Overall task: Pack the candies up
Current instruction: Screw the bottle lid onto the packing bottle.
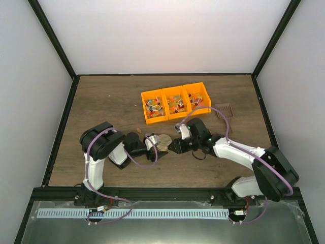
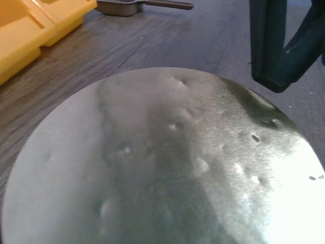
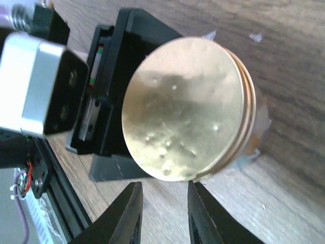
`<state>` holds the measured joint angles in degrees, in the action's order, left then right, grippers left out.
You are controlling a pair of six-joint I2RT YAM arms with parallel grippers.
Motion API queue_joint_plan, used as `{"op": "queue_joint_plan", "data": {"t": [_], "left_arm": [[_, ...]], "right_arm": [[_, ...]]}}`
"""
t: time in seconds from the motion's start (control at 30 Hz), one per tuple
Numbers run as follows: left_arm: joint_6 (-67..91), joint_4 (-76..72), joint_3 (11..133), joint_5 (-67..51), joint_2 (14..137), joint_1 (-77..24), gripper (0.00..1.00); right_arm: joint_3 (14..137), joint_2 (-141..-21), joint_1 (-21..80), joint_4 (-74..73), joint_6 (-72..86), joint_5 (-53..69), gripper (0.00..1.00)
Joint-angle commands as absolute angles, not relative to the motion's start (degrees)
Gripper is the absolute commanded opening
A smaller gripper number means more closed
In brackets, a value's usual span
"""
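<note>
The candies lie as small mixed-colour sweets in three orange bins at the back of the table. A jar with a round golden lid sits at the table's middle, standing upright. My left gripper holds the jar from the left. The lid fills the left wrist view and hides that gripper's fingers. My right gripper stands open just below the lid's rim, nothing between its fingers. Its dark fingers show beyond the lid.
A brown scoop lies right of the bins and shows again at the top of the left wrist view. The bins' yellow-orange walls stand at that view's left. Black frame rails border the table.
</note>
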<state>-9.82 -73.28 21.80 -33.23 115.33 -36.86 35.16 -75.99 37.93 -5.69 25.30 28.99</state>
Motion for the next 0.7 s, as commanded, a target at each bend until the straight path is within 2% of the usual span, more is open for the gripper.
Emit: {"op": "queue_joint_plan", "data": {"t": [0.0, 0.4, 0.67], "left_arm": [[-8.3, -66.6, 21.5, -30.6, 116.9, -36.2, 0.84], [-7.6, -67.2, 21.6, -31.7, 116.9, -36.2, 0.84], [-7.5, -67.4, 21.4, -32.1, 116.6, -36.2, 0.84]], "right_arm": [[43.1, -80.9, 37.0, -10.4, 20.7, 31.7, 0.28], [56.4, -93.5, 36.9, -12.0, 15.9, 26.8, 0.26], [57.3, -97.7, 36.1, -11.3, 12.9, 26.9, 0.24]]}}
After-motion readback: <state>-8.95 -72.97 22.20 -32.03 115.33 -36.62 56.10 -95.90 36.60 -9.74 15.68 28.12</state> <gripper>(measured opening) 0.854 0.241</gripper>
